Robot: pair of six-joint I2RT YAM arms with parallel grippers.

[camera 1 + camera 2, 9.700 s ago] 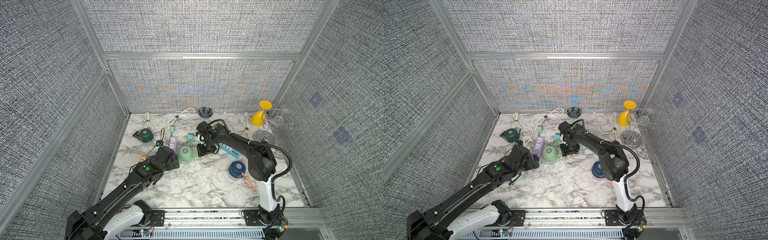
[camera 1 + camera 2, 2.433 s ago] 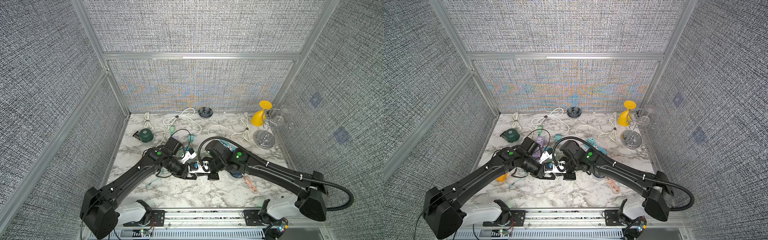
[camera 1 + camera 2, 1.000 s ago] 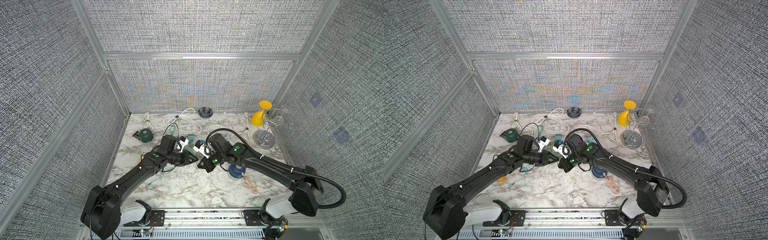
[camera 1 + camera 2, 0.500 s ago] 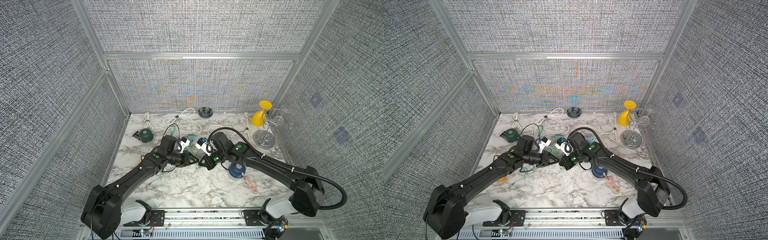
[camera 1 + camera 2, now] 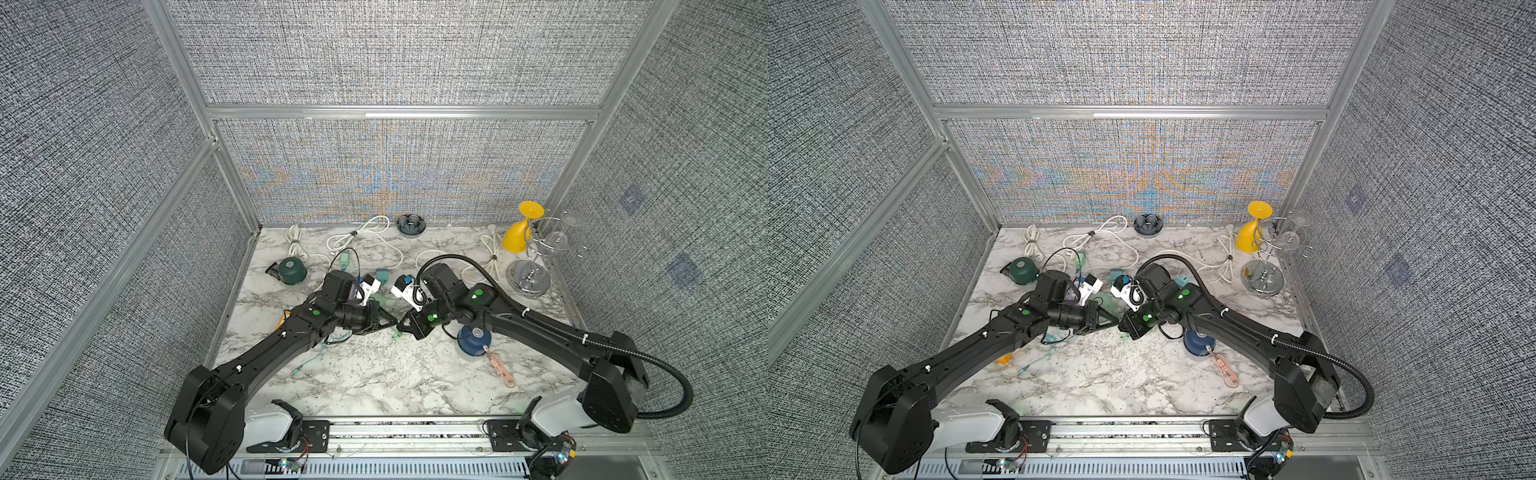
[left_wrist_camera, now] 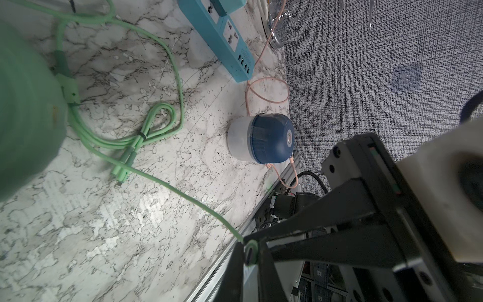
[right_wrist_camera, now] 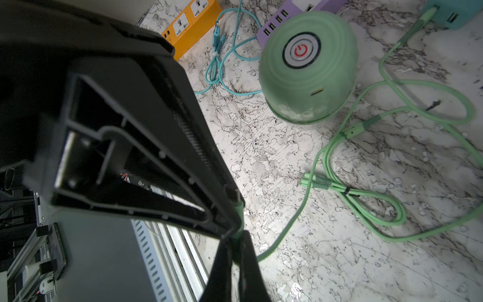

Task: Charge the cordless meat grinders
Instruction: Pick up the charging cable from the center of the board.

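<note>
Grey fabric walls enclose the marble table, where the left gripper and right gripper meet, both clamped on the plug end of the mint cable. The mint green grinder sits near, the navy grinder and dark green grinder well apart. One grip should hold while the other re-seats, squaring the plug to the side port; the purple power strip and tied loop crowd it.

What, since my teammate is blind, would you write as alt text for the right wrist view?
The right gripper pinches the plug of a mint green cable, and the left gripper grips the same plug. Beyond them, the mint green grinder stands on the marble table, its charging port empty.
</note>
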